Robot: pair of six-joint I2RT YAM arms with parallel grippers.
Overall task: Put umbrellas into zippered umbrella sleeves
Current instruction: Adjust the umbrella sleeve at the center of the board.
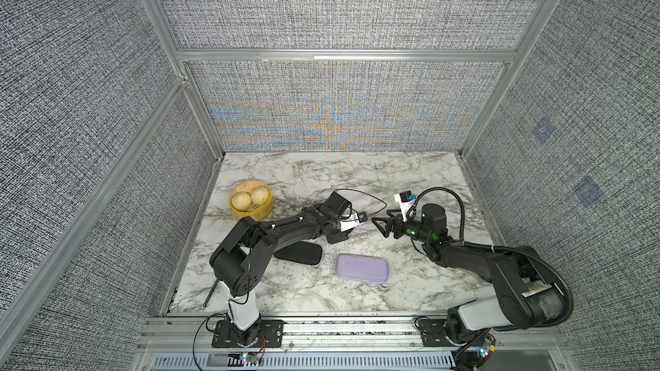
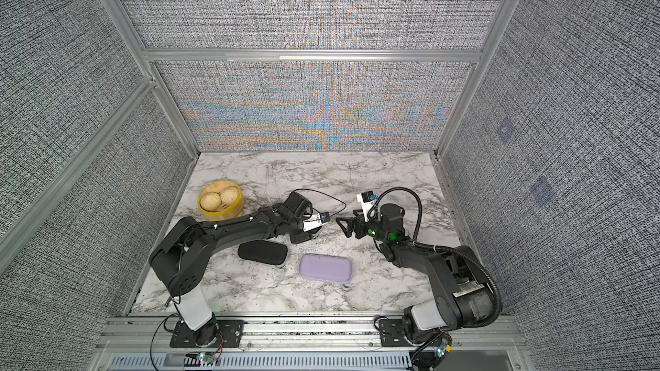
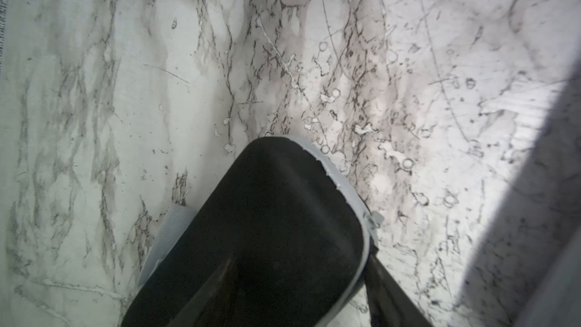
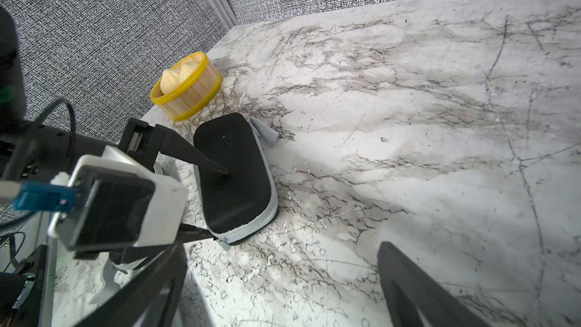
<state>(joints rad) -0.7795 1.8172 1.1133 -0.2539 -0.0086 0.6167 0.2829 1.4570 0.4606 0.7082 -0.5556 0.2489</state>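
Right wrist view: left hand (image 4: 220,201) astride black sleeve (image 4: 232,146) rim, grip unclear; right hand (image 4: 283,246) apart over open marble tabletop (image 4: 408,121).

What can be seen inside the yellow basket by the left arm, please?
Two pale round buns sit side by side in the basket, filling most of it. The basket's floor beneath them is covered, so anything under them cannot be seen.
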